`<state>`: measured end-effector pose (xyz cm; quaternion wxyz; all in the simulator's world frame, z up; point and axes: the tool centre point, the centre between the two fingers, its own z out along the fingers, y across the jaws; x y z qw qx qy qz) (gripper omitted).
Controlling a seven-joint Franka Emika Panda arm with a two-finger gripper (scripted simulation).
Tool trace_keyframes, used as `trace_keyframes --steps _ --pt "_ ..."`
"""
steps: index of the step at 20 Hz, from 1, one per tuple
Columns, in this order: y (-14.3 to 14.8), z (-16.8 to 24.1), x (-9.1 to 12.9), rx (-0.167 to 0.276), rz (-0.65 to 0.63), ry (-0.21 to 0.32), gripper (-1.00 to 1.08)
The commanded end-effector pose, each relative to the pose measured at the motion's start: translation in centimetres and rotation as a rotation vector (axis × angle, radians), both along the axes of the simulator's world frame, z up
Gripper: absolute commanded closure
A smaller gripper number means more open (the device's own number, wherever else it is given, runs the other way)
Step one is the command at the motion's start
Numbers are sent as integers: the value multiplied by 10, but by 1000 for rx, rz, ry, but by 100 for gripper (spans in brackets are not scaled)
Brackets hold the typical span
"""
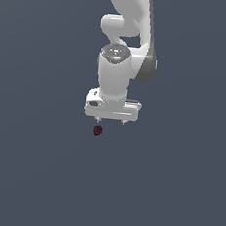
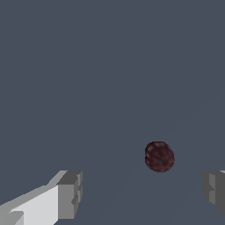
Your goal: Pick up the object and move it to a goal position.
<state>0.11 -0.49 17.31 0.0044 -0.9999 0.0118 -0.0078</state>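
Fingers [image 2: 66,193] of my gripper [image 1: 111,119] stand spread wide, pinching nothing. I see the dark red berry [image 1: 97,130] just below them, toward the exterior view's left, untouched.

The plain dark grey-blue surface [image 1: 35,176] lies bare on all sides of the tiny dark red bumpy ball [image 1: 97,130]; the white two-fingered claw [image 1: 111,120] stands spread, its fingers [image 2: 70,193] apart from the ball; nothing blocks the gap.

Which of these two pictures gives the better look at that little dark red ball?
The wrist view: the dark red ball looks large there, its bumpy surface clear, with open gripper fingers to either side. In the exterior view it is only a tiny dark speck just under the gripper.
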Motion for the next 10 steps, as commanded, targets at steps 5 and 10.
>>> trace_keyframes --steps 5,10 --pt "-3 1 -2 -1 8 4 -92" --pt "-9 6 -7 -4 26 13 -92"
